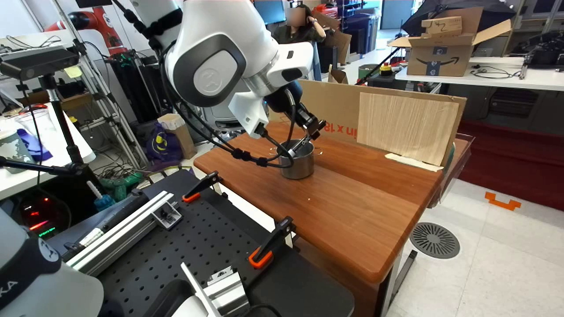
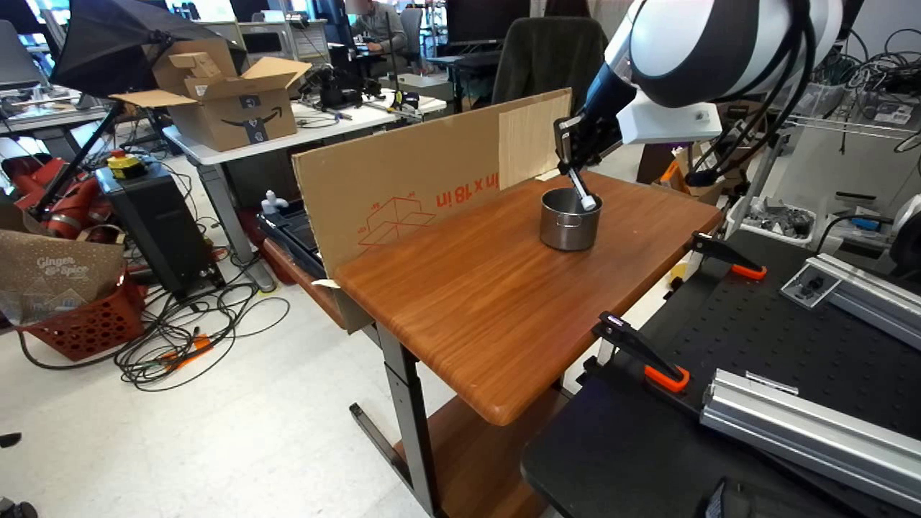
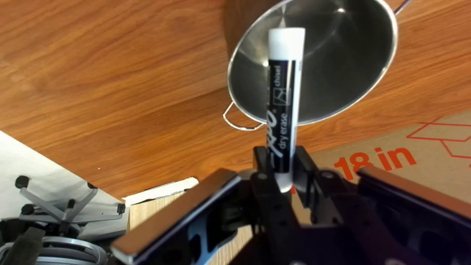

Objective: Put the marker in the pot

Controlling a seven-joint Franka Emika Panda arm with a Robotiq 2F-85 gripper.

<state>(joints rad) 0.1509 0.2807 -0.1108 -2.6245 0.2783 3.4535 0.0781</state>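
My gripper (image 3: 282, 160) is shut on the marker (image 3: 282, 97) near one end. The marker has a black label, a white tip and a white end. It slants down, its free white end over the mouth of the pot (image 3: 342, 79). The silvery pot stands upright on the wooden table in both exterior views (image 1: 298, 166) (image 2: 568, 230). In both exterior views the gripper (image 1: 313, 131) (image 2: 568, 157) is above the pot, and the marker (image 1: 301, 143) (image 2: 581, 191) points down at its opening. I cannot tell how far the marker's lower end is below the rim.
A tan cardboard panel (image 2: 403, 173) stands along the table's (image 2: 460, 288) far edge, with a pale wood-look board (image 1: 407, 125) against it. A whitish strip (image 1: 413, 162) lies near the board. Black-and-orange clamps (image 1: 273, 242) sit near the table's robot side. The pot has thin wire handles (image 3: 241, 127).
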